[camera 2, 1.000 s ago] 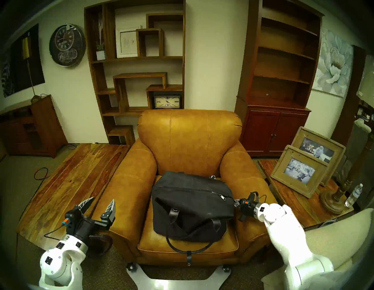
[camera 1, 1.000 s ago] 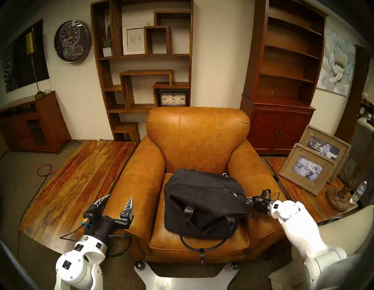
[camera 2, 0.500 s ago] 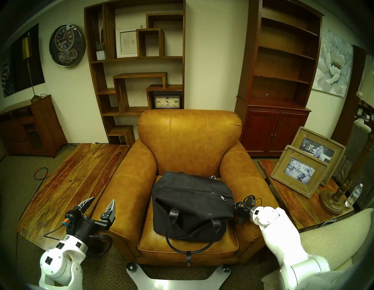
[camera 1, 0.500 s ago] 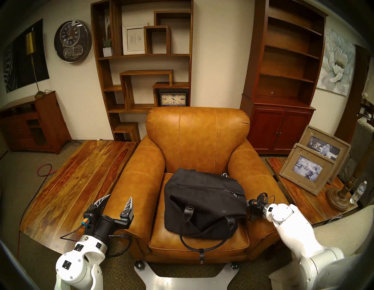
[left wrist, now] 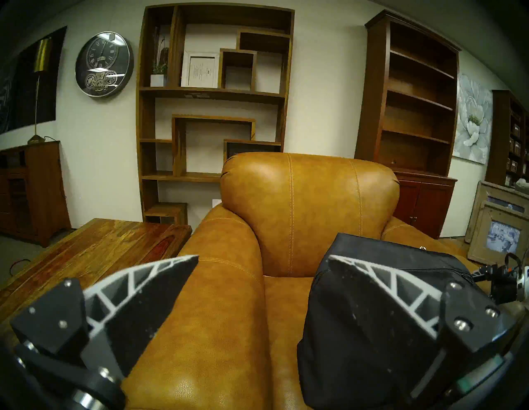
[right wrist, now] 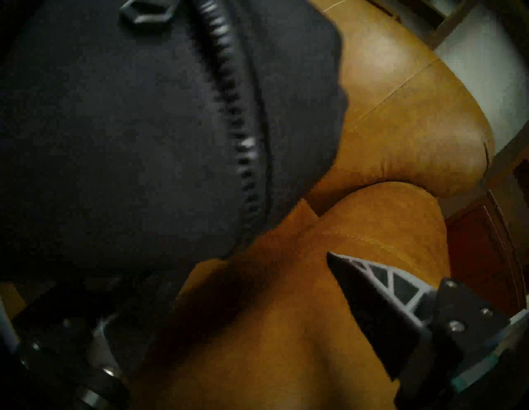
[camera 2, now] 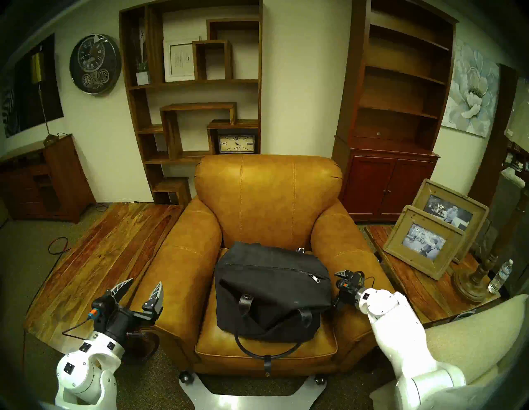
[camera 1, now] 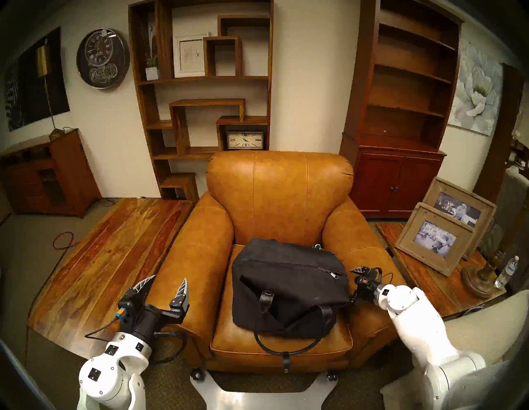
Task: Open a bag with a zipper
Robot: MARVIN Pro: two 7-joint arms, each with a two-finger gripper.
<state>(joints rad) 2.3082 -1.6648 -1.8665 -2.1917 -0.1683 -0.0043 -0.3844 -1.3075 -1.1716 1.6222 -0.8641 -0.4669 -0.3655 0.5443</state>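
The black bag [camera 1: 289, 289] lies on the armchair seat, its looped handle hanging over the seat's front. The zipper [camera 1: 286, 262] runs along its top, with the pull tab [camera 1: 333, 275] near the right end. It looks closed. My right gripper [camera 1: 353, 284] is open at the bag's right end, against the armrest. In the right wrist view one finger [right wrist: 386, 300] shows; the other is hidden by the bag [right wrist: 114, 128], with the zipper [right wrist: 240, 137] and pull tab [right wrist: 146, 13] close above. My left gripper [camera 1: 170, 282] is open and empty over the left armrest, apart from the bag [left wrist: 400, 254].
The tan leather armchair [camera 1: 280, 200] holds the bag between high armrests. A wooden table [camera 1: 108, 257] stands to the left. A side table at the right carries picture frames [camera 1: 435, 237], a lamp base [camera 1: 481, 280] and a water bottle [camera 1: 506, 272].
My right wrist drew in against the bag's right end, then the gripper opened, and one finger now shows higher up. The left arm and the bag have not moved.
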